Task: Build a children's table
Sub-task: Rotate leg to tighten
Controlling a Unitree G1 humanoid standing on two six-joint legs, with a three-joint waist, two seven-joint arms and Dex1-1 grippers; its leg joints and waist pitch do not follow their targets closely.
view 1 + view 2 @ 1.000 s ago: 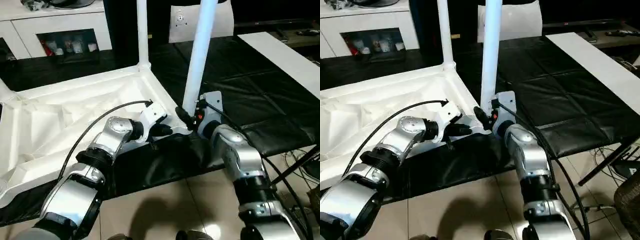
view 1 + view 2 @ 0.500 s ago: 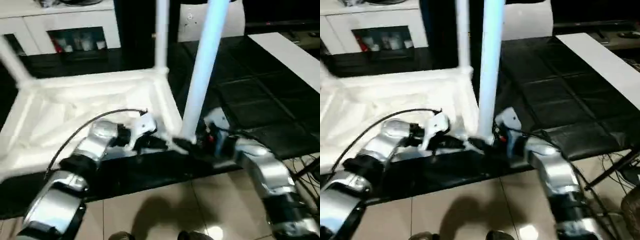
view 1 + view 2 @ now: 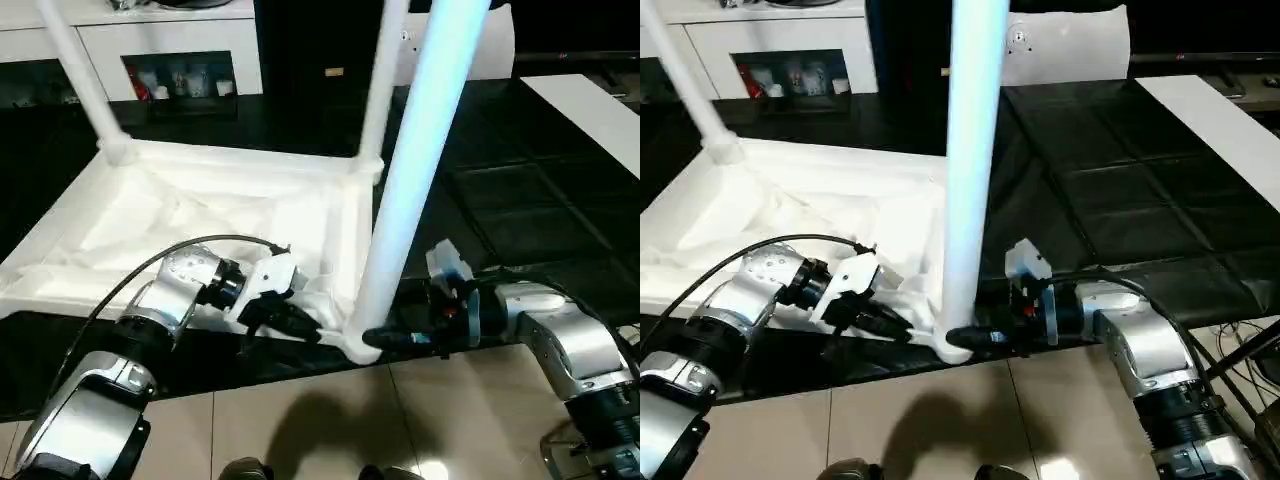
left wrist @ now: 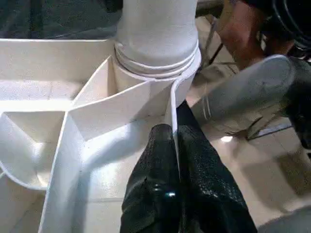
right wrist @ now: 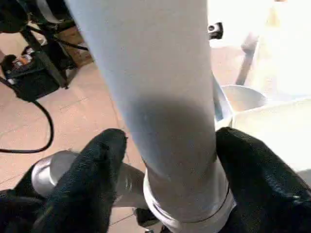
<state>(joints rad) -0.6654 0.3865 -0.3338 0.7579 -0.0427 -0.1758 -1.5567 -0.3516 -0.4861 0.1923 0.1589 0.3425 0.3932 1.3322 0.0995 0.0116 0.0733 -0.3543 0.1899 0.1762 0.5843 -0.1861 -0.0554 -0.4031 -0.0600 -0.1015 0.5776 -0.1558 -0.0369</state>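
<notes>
- Since the earlier frame, the right gripper [image 3: 385,338] has turned beside the leg's foot to lie level along the near edge, and the view itself has swung.
- The white plastic children's table [image 3: 200,215] lies upside down on the black padded bench [image 3: 1110,190], its near corner at the bench's front edge.
- The long round tapered white leg [image 3: 415,170] stands upright in that corner socket.
- The right gripper's black fingers [image 5: 90,170] are spread either side of the leg's base; contact cannot be confirmed.
- The left gripper [image 4: 175,160] is pressed together, pinching a thin rib of the underside beside the socket.
- Judgement: the step is seating this leg. Next, a firm grip and turning or pressing home, rib steadied.
</notes>
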